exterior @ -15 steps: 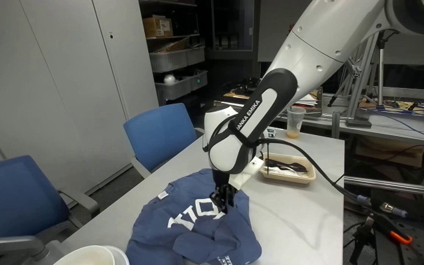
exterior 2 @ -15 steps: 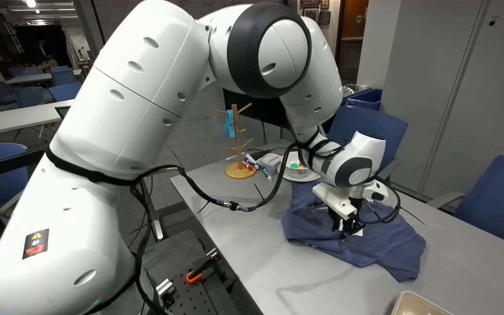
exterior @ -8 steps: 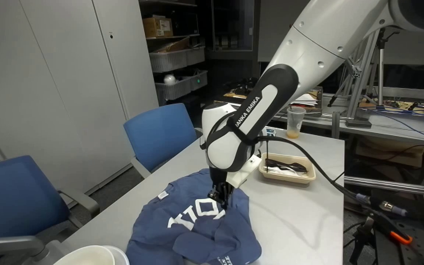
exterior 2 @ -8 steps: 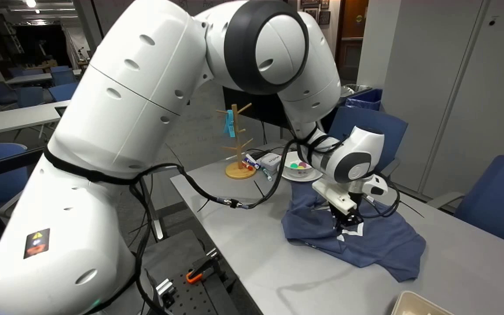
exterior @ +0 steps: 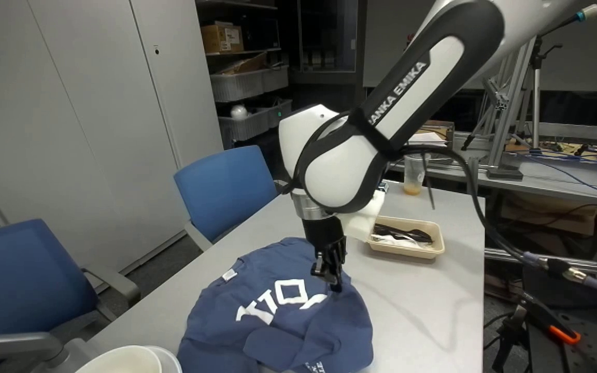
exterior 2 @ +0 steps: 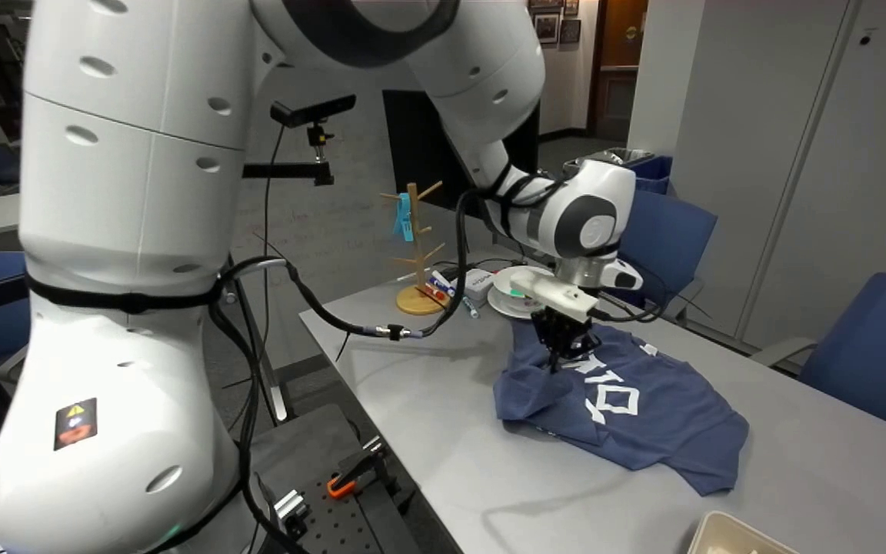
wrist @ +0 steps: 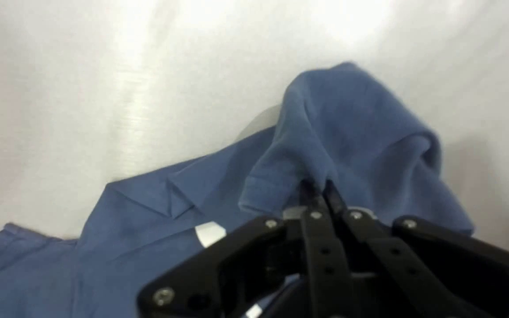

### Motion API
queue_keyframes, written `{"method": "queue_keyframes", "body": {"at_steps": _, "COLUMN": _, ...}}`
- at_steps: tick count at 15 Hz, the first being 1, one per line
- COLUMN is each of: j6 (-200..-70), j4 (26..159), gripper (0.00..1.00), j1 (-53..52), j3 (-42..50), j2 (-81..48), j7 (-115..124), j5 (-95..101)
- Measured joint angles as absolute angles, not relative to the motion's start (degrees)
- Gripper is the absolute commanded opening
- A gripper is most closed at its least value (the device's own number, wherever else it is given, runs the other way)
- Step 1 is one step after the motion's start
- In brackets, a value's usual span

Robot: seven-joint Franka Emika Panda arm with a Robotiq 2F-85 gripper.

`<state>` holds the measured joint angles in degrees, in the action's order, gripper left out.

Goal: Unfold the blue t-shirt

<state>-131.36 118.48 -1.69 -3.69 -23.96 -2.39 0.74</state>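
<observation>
My claw (wrist: pixel 319 187) grips a pinch of the blue t-shirt (exterior 2: pixel 654 419) | which lies on the table (exterior 2: pixel 428 415), partly doubled over | I should pull low and slowly outward from its middle, letting go only once it sits flat.

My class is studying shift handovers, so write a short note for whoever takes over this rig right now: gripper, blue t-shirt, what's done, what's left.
Gripper: shut on a pinch of the blue t-shirt.
T-shirt: on the table, partly spread; the pinched side is folded over and bunched.
Done: several white letters and the white tag show.
Left: probably draw the fold outward, release it, then flatten whatever stays bunched.
</observation>
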Motion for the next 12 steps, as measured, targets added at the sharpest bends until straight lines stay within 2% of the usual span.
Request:
{"method": "queue_keyframes", "body": {"at_steps": 5, "j6": -123.1, "j4": 126.84, "gripper": 0.01, "j1": -4.07, "j3": -10.72, "j2": -13.43, "j7": -9.74, "j5": -2.88}}
{"method": "queue_keyframes", "body": {"at_steps": 12, "j6": -119.04, "j4": 130.16, "gripper": 0.01, "j1": -9.7, "j3": -18.9, "j2": -10.69, "j7": -21.98, "j5": -14.35}}
